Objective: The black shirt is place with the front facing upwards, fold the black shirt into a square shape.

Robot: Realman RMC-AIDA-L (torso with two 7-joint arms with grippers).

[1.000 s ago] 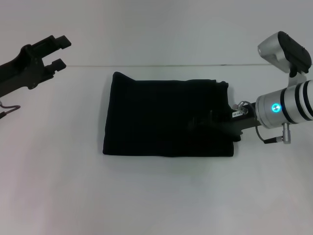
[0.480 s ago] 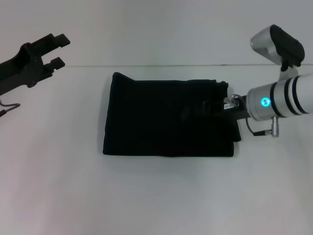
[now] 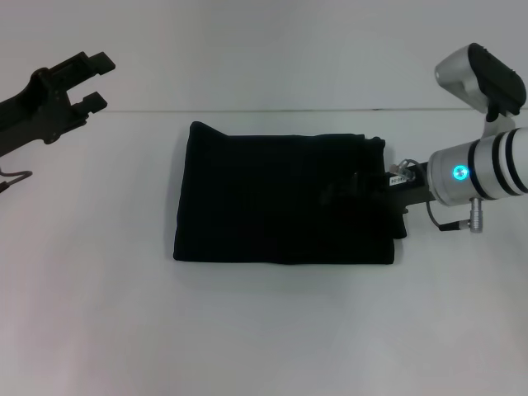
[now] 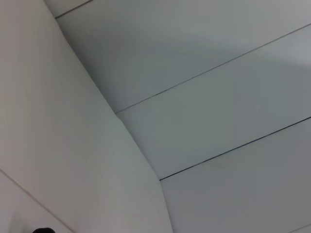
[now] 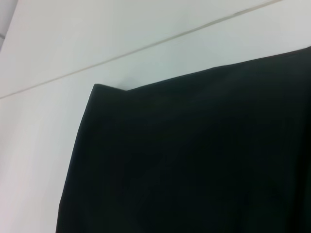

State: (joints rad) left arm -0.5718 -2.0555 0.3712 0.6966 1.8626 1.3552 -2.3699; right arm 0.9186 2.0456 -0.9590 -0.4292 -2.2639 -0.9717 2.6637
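The black shirt lies folded into a flat, roughly rectangular block in the middle of the white table; its lettering and label are hidden. My right gripper reaches in from the right and hovers low over the right part of the shirt, dark against the cloth. The right wrist view shows the black shirt close up, with one folded corner against the table. My left gripper is raised at the far left, well away from the shirt, open and holding nothing.
A thin seam in the tabletop runs just behind the shirt. In the left wrist view the tabletop and pale wall panels with thin seams show. Bare tabletop surrounds the shirt on all sides.
My right arm pushed left over the shirt, then drew back a little to the right. The left gripper drifted slightly up and left. The shirt has not moved.
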